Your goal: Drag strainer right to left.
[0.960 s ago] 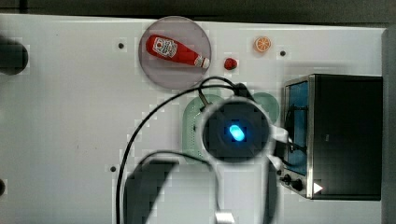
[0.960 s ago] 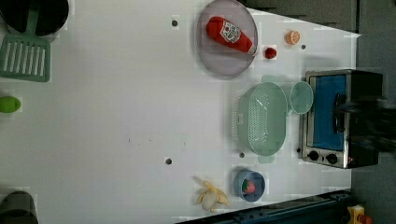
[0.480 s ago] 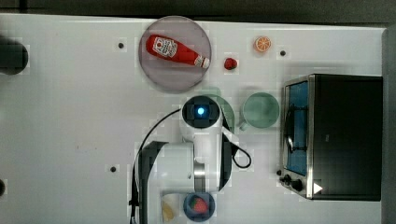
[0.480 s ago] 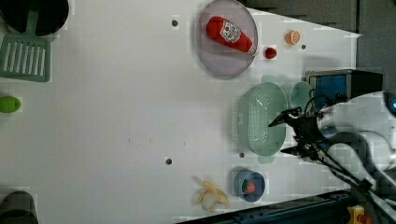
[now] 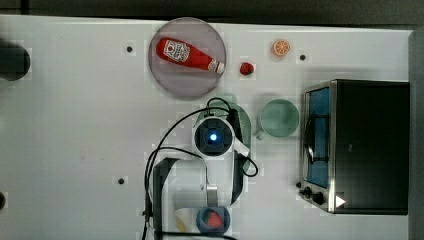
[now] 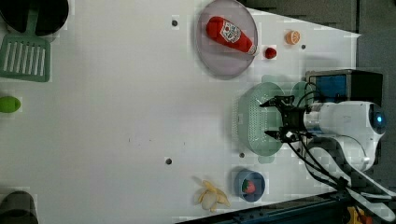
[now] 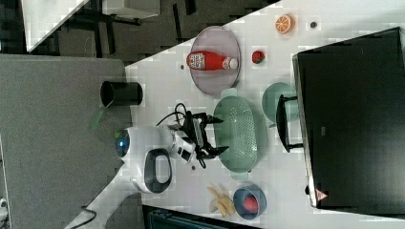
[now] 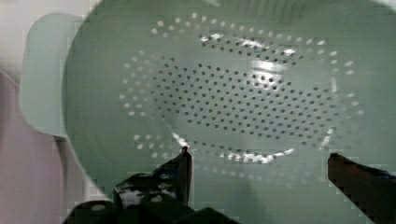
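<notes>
The strainer (image 6: 254, 122) is a pale mint-green oval basket with fine dots and a small tab handle at each end. It stands on the white table between the purple plate and the blue bowl. In the top view the arm's wrist covers most of the strainer (image 5: 245, 112). My gripper (image 6: 272, 119) hangs open just over the bowl of the strainer (image 7: 237, 133), with one finger toward each long end and nothing between them. In the wrist view the gripper (image 8: 257, 161) looks straight onto the strainer's dotted bottom (image 8: 243, 98).
A round mint mug (image 5: 278, 118) stands close beside the strainer, and a toaster oven (image 5: 367, 145) beyond it. The purple plate (image 5: 170, 80) carries a ketchup bottle (image 5: 187, 55). Nearby lie a strawberry (image 5: 246, 68), an orange slice (image 5: 281, 47), a blue bowl (image 6: 250, 185) and a banana (image 6: 211, 197).
The arm has swung from near the toaster oven to above the strainer, and the open gripper has come down over its bowl. The strainer has not moved.
</notes>
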You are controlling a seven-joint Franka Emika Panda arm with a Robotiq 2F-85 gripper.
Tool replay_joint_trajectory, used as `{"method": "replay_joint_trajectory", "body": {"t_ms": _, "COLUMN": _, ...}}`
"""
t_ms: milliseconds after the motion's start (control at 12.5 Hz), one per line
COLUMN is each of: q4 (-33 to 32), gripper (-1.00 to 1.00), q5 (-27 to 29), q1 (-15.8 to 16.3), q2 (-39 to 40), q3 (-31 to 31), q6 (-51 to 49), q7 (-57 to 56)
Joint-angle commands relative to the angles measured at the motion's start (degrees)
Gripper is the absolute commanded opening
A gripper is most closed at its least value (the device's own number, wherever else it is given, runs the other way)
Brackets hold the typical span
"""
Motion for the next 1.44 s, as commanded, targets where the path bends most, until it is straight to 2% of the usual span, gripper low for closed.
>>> {"method": "replay_joint_trajectory", "body": {"t_ms": 80, "q4": -0.6, "gripper": 1.0, "q5": -0.3, "q1": 0.9, "q2": 7.0, "q3": -0.4, "q6": 5.4, "q7": 3.3}}
{"method": "replay_joint_trajectory", "body": {"t_ms": 400, "q4": -0.1, "gripper": 1.0, "q5": 0.8, "q1": 2.2, "q2": 10.8, "q3": 0.5, "q6": 9.7, "q7": 11.6}}
{"method": "replay_joint_trajectory", "body": {"t_ms": 960, "q4": 0.2, "gripper": 1.0, "q5": 1.8, "q1": 5.6, "q2": 11.1, "q3": 3.2, "q6": 9.6, "q7": 11.7}}
{"method": "replay_joint_trajectory", "body": {"t_ms": 1440, "q4": 1.6, "gripper": 1.0, "q5": 9.2, "q1": 10.8, "q2": 11.4, "q3": 4.7, "q6": 8.2, "q7": 11.7}}
